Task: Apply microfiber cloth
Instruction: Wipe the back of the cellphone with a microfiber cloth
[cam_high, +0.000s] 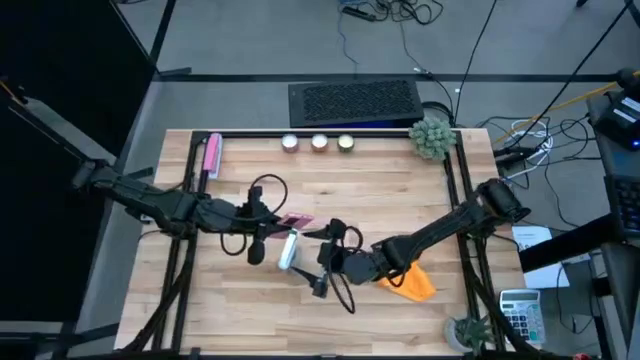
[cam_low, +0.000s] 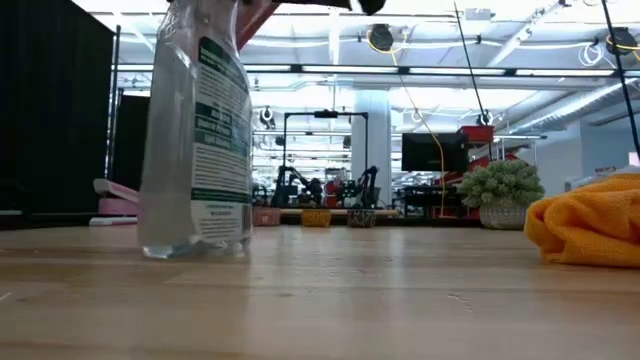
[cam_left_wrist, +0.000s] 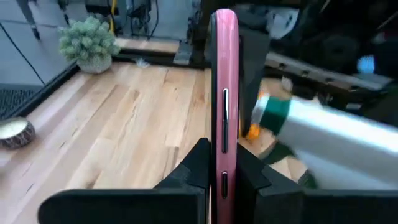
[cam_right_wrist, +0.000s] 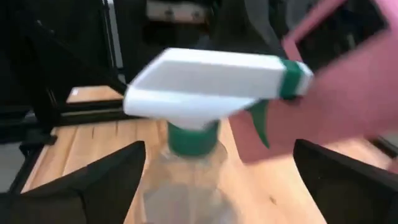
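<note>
Left gripper (cam_left_wrist: 222, 180): clamped on pink-cased smartphone (cam_left_wrist: 224, 93), held edge-up above table (cam_high: 400, 200) centre.

Right gripper (cam_right_wrist: 214, 168): fingers spread wide, nothing between them, hovering over spray bottle (cam_right_wrist: 199, 93) just beside the phone.

Spray bottle: upright in the low view, clear body, white-and-green trigger head.

Microfiber cloth (cam_high: 412, 281): bright orange, crumpled on the table by the right arm's forearm (untouched, no gripper on it).

Step in hand: likely spraying stage or its end; wiping not begun.

Next move calls for: right gripper clear of the bottle, down onto the cloth, pinch on a raised fold, then across to the phone's face.
</note>
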